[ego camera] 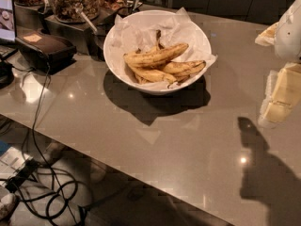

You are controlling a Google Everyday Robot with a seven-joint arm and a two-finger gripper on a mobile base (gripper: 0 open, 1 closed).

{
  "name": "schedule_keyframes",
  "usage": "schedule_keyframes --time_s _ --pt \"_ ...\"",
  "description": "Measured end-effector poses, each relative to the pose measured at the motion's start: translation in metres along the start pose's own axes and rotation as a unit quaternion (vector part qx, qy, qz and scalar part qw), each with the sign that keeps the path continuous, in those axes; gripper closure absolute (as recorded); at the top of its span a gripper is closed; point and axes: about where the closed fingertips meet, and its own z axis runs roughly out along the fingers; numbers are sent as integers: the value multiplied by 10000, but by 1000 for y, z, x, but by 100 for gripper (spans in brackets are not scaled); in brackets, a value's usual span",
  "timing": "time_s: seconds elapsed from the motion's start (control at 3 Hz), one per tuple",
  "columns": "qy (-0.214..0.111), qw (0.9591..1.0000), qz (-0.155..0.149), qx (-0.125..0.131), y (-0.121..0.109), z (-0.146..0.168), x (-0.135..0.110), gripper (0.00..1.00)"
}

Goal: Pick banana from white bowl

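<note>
The white bowl [111, 51] stands on the grey counter at the upper middle, lined with crinkled white paper. Several bananas lie in it. The banana [157, 56], the longest and thickest one, yellow with brown freckles, lies on top, slanting up to the right. Slimmer bananas with dark edges [186, 68] lie under and beside it. My gripper [275, 105], cream and white, hangs at the right edge of the view, above the counter. It is well to the right of the bowl and apart from it, with nothing seen in it. Its shadow falls on the counter below it.
Glass jars of snacks [73, 1] on dark stands sit at the back left, close to the bowl. A black device [44, 48] with cables and a screen [6, 13] are at the left. The counter's front edge [94, 149] runs diagonally, with floor and cables below.
</note>
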Motion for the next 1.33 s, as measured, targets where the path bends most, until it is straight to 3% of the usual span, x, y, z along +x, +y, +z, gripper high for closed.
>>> schedule_keyframes --time_s 0.67,1.33 --pt "79 10000 -12 -12 -9 3 -9 0" --pt "272 9968 -729 -174 -28 23 -55 0"
